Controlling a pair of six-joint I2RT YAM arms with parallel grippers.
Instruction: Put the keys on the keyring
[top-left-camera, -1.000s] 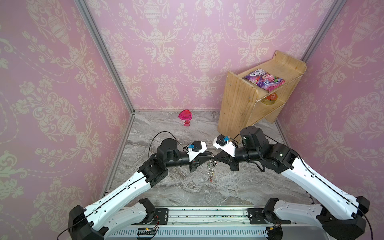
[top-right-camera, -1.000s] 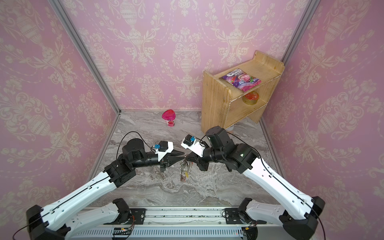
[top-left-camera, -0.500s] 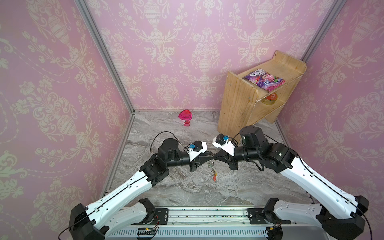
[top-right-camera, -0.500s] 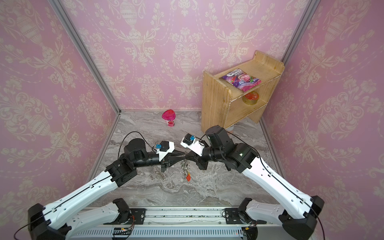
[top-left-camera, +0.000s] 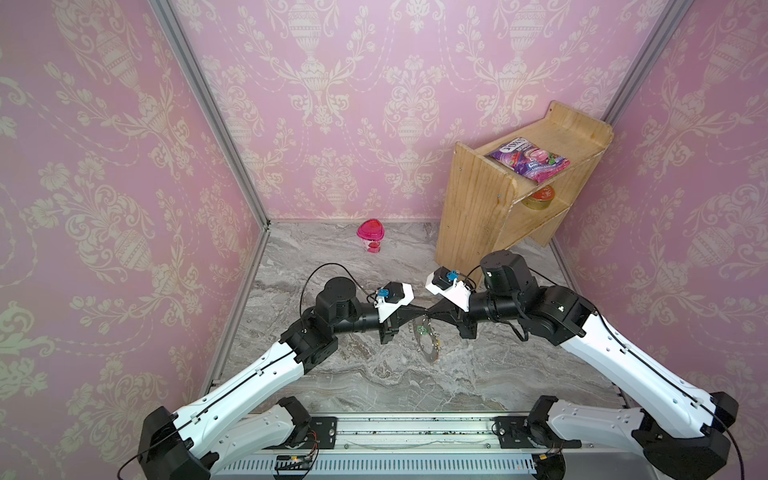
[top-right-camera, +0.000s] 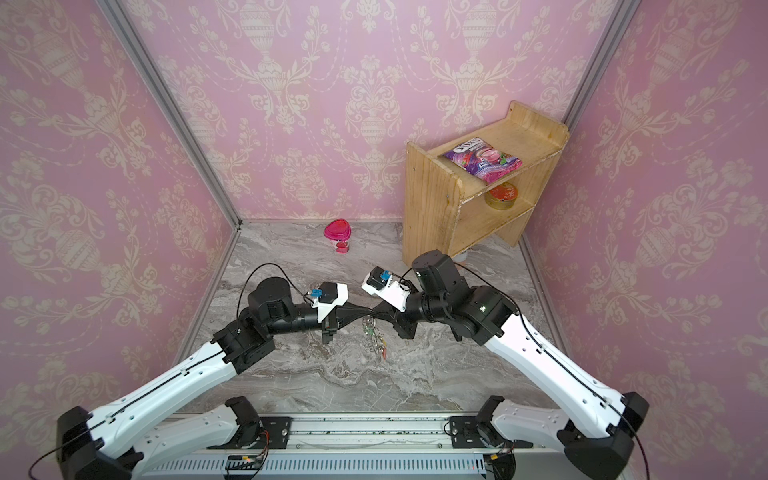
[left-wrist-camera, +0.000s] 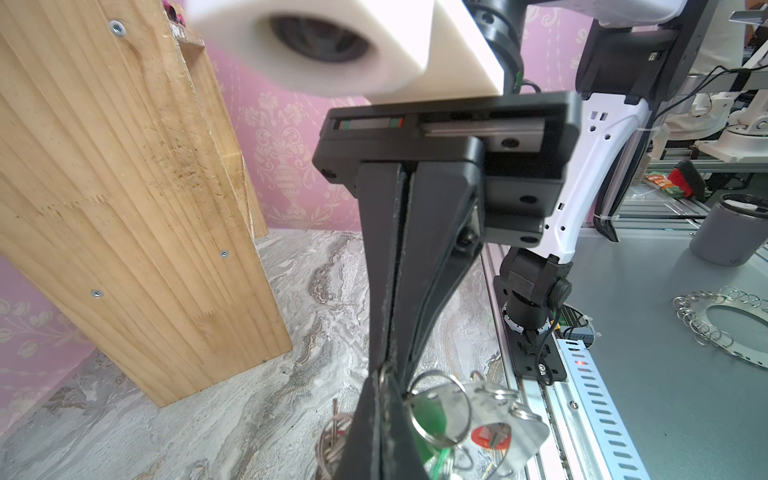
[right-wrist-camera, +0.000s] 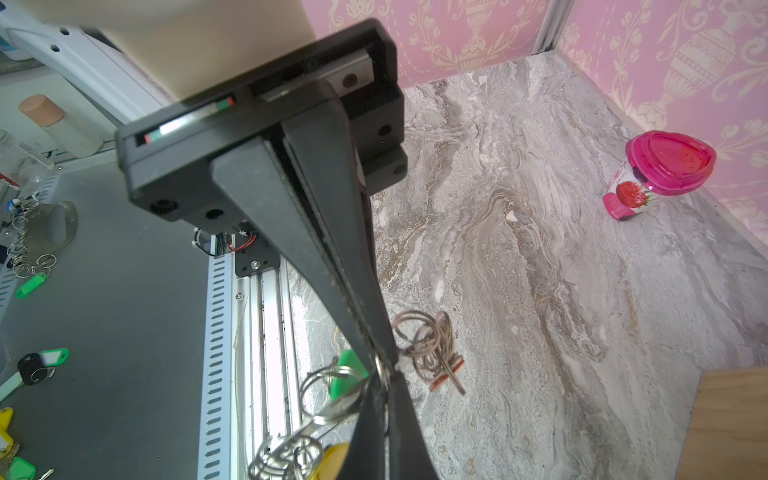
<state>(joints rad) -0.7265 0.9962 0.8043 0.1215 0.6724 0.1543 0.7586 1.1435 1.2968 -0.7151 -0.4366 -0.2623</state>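
Above the middle of the table (top-left-camera: 374, 376), the keyring (top-left-camera: 428, 341) hangs on edge from the point where both tools meet. A green tag (left-wrist-camera: 430, 415) and a red tag (left-wrist-camera: 490, 436) dangle from it. Whether its lower end touches the marble I cannot tell. The key with the black tag shows in neither tool, and I cannot pick it out among the hanging tags.

The left tool (top-left-camera: 420, 310) and right tool (top-left-camera: 434, 310) are both pinched narrow, tip to tip. Each seems to nip the same small ring at the plate's rim. This looks like a steadying or handover grip, early in the task.

To do it well, keep both wrists level so the plate does not swing, and avoid wrenching the ring between the two tips. Let only one tool release before it goes for the key.
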